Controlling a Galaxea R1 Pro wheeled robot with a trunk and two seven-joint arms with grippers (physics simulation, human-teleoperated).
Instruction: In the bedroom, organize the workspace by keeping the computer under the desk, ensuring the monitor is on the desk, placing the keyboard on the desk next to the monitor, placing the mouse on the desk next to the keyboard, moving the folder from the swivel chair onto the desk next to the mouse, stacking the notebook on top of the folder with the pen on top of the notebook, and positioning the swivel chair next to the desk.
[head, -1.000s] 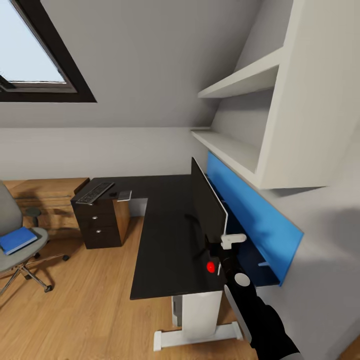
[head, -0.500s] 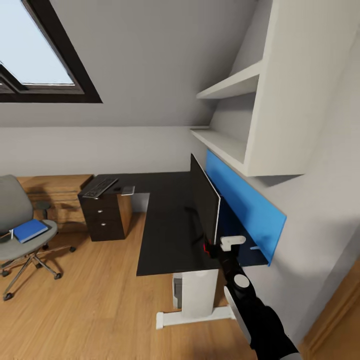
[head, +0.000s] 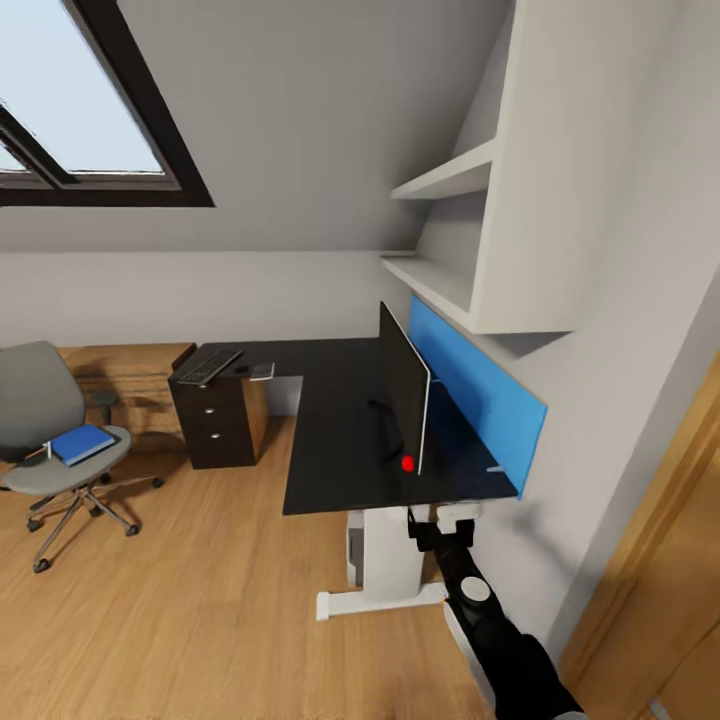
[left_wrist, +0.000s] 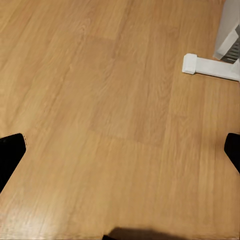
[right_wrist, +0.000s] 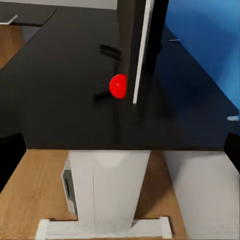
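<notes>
- The right gripper (head: 447, 520) hangs low in front of the desk's near end, just beside the white leg (head: 385, 555); in the right wrist view its two dark fingertips (right_wrist: 11, 155) sit at opposite margins, spread wide with nothing between them.
- In the left wrist view the left gripper (left_wrist: 120, 150) has its fingertips (left_wrist: 10, 152) wide apart too, over bare wood floor (left_wrist: 100, 100), with a white desk foot (left_wrist: 210, 66) near.
- The computer (head: 354, 556), light grey, shows partly under the desk, behind the white leg.
- The desk (head: 330, 450), black-topped and L-shaped, carries the monitor (head: 402, 400) edge-on along its back edge, just before the blue back panel (head: 480, 405); a red dot marks the screen's lower near corner.
- At the desk's far left end, above the dark drawer unit (head: 210, 430), the keyboard (head: 207, 366) lies by the end edge, with a small grey notebook (head: 261, 371) just beside it.
- The swivel chair (head: 55, 440) stands on the floor well apart from the desk, the blue folder (head: 82, 444) flat on its seat.
</notes>
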